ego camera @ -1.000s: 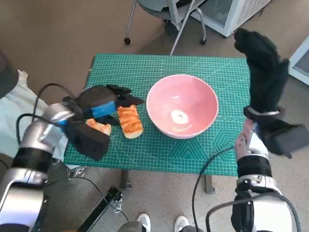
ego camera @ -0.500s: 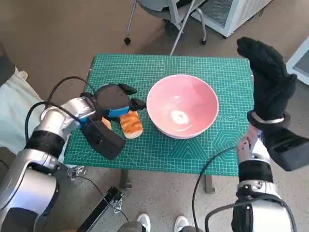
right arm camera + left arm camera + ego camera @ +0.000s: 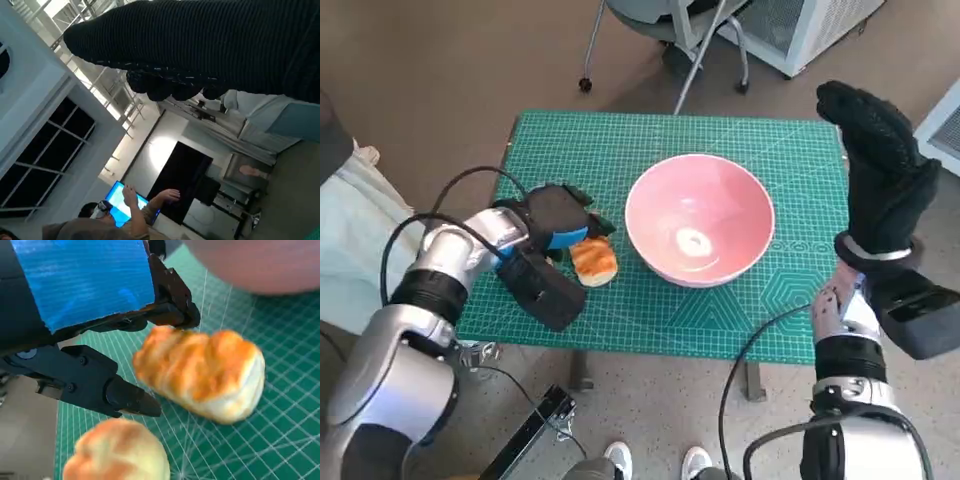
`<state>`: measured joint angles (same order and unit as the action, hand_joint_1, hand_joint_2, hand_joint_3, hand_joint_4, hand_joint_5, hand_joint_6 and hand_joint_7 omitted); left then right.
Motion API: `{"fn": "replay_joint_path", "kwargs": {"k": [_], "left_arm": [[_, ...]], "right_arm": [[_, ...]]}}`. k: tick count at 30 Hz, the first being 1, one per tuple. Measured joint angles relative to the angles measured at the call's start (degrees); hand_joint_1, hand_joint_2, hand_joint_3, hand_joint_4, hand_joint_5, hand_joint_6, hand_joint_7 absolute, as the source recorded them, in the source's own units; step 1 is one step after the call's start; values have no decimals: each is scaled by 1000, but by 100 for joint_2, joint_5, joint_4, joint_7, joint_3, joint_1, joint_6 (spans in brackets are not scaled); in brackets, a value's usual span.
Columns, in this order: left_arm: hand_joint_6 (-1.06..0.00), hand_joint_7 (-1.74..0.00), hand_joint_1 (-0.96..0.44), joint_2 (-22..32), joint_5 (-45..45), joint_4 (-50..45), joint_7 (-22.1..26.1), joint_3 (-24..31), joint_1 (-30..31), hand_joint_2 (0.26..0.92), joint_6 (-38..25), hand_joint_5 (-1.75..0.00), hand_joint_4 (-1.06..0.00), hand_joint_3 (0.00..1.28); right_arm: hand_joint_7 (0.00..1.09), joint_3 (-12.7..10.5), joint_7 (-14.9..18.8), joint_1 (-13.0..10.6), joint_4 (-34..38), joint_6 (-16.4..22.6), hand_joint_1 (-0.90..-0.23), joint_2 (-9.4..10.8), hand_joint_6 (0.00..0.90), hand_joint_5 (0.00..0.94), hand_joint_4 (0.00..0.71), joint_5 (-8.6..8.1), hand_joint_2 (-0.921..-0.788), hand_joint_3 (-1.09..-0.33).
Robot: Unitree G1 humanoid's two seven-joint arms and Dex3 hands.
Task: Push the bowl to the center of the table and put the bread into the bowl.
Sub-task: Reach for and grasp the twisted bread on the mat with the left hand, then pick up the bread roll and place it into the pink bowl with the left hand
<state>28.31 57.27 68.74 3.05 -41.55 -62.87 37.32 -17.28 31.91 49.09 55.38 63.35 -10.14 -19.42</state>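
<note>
Left hand (image 3: 556,212) fingers spread around the bread (image 3: 592,262) beside the centred pink bowl (image 3: 698,232), ready to grasp; right hand (image 3: 880,165) raised, open, empty.

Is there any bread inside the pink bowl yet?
No: the pink bowl holds nothing, and the bread lies on the mat beside it.

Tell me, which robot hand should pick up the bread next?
The left robot hand. It already sits over the long bread beside the pink bowl, with its fingers around the loaf. The right robot hand is raised off past the table's right edge, away from any bread.
</note>
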Motion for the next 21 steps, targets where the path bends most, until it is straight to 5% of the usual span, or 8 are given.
{"fn": "replay_joint_path", "kwargs": {"k": [17, 18, 21], "left_arm": [[-794, -134, -72, -416, -191, 439, 333, -70, -69, 851, -437, -77, -701, 20], [-732, -525, -47, -420, -197, 448, 332, -74, -69, 876, -444, -498, -646, 59], [-649, -985, -16, -424, -204, 469, 283, -104, -59, 906, -440, -1014, -590, 106]], "right_arm": [[841, 116, -280, -166, -213, -14, -577, -1, 35, 3, 344, 171, -921, -694], [841, 124, -293, -180, -218, -14, -576, -1, 34, 3, 344, 171, -921, -694], [842, 146, -318, -224, -241, -15, -576, 0, 33, 3, 343, 171, -921, -694]]}}
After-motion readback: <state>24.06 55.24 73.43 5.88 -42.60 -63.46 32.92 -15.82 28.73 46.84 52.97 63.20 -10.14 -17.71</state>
